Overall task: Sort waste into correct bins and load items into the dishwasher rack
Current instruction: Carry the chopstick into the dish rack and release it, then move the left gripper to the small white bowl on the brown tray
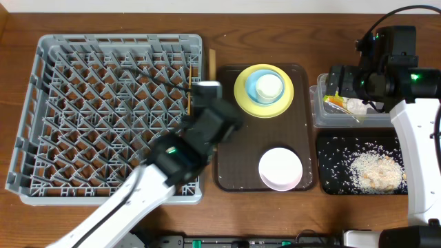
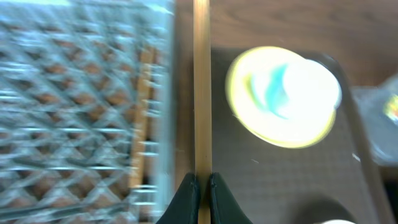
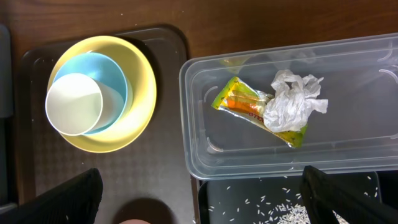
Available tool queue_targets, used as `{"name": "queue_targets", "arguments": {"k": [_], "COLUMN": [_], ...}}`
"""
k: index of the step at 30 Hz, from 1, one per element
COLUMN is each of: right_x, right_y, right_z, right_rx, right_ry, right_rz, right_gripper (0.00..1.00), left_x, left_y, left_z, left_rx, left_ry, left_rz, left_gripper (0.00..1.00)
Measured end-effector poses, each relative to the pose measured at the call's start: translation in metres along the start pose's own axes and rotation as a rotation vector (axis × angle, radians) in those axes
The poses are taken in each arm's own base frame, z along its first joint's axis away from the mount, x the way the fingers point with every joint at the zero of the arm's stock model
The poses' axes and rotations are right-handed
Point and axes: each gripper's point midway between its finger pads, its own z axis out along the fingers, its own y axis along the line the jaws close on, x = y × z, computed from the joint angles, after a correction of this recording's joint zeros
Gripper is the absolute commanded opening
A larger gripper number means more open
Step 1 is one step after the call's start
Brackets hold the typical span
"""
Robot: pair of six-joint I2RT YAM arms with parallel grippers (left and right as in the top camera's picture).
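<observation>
The left gripper (image 2: 202,185) is pressed together on one wooden chopstick (image 2: 202,93), just left of the brown tray (image 1: 238,158), between it and the grey rack (image 1: 69,103). A second chopstick (image 1: 189,86) lies inside the rack, on the side near the tray. On the far end of the tray the yellow plate (image 1: 241,96) carries the blue bowl (image 1: 253,81) and the white cup (image 1: 269,87); the white bowl (image 1: 280,168) sits on its near end. Right of the tray, the right gripper (image 3: 202,193) is spread wide above the clear tub (image 3: 348,143), which holds the wrapper (image 3: 239,102) and the tissue (image 3: 289,102). The rice (image 1: 375,169) lies in the black tray (image 1: 327,182)
</observation>
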Motion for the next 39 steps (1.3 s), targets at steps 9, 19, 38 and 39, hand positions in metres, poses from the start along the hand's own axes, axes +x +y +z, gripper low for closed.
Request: {"name": "queue_targets", "arguments": {"k": [9,19,38,39], "right_x": [0.0,0.0,0.0,0.0], "right_y": [0.0,0.0,0.0,0.0], "right_z": [0.0,0.0,0.0,0.0], "right_rx": [0.0,0.0,0.0,0.0], "right_ry": [0.0,0.0,0.0,0.0], "right_rz": [0.0,0.0,0.0,0.0], "right_gripper": [0.99,0.99,0.99,0.99], "left_x": [0.011,0.057,0.059,0.059], "left_y": [0.051,0.054,0.016,0.008], "left_z": [0.026,0.081,0.047,0.04], "left_rx": [-0.196,-0.293,0.009,0.062], "left_ry": [0.07,0.24,0.316,0.327], "left_rz": [0.059,0.154,0.088,0.077], "left_gripper": [0.06,0.11,0.44,0.43]}}
